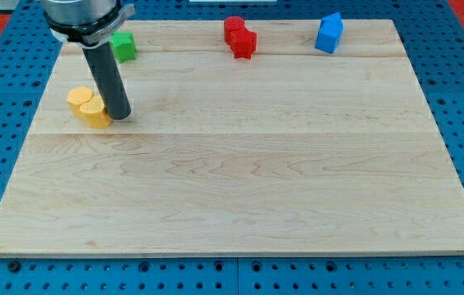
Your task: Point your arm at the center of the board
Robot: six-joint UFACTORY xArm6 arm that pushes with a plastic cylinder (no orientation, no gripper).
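My tip (120, 115) rests in the upper left of the worktop (240, 180), touching the yellow heart block (89, 107); no claw shows. The board's bare centre, my target, lies well to the lower right.

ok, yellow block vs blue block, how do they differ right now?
The yellow block sits at the view's left, right against my tip; the blue block stands beside another blue one at the top right. Yellow looks low and lobed, maybe heart-shaped; blue looks taller and angular. Both rest on the wooden board.
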